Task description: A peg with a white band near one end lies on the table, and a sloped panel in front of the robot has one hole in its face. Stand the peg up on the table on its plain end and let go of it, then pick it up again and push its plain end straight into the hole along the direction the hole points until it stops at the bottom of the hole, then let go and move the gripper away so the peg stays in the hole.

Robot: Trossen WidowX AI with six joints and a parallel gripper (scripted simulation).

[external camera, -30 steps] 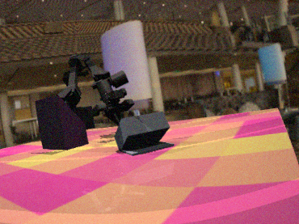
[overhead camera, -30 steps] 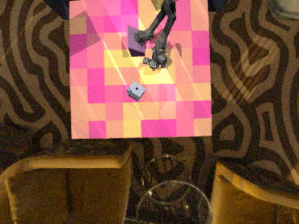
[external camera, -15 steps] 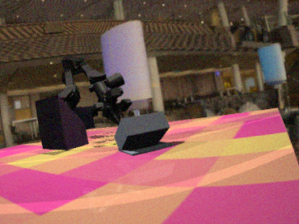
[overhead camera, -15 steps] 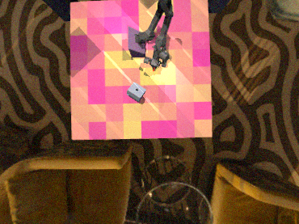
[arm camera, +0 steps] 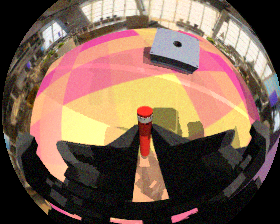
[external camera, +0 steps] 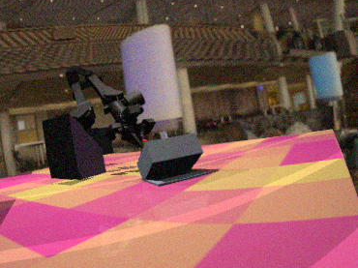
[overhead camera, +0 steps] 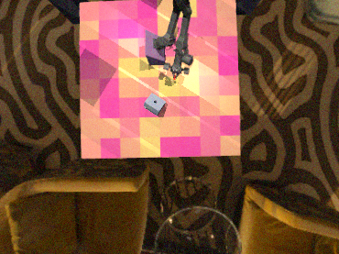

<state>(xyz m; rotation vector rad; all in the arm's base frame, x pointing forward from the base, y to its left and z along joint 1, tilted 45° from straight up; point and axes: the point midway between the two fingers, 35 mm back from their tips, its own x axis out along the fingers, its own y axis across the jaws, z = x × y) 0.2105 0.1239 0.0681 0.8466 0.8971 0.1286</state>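
Observation:
My gripper (overhead camera: 176, 72) (external camera: 140, 135) (arm camera: 144, 128) is shut on the red peg (overhead camera: 176, 76) (external camera: 144, 139) (arm camera: 145, 112). In the wrist view the peg sticks out past the fingertips, with its white band near the far end. The grey sloped panel (overhead camera: 151, 107) (external camera: 169, 156) (arm camera: 164, 53) stands on the table, with its dark hole (overhead camera: 155, 102) (arm camera: 178, 43) in the sloped face. The gripper is behind the panel and a little to its right, low over the table. I cannot tell whether the peg touches the table.
A dark box (overhead camera: 155, 49) (external camera: 73, 146) stands on the table beside the arm's base, left of the gripper. The checkered pink and yellow table top (overhead camera: 206, 120) (external camera: 271, 209) ends in edges on all sides.

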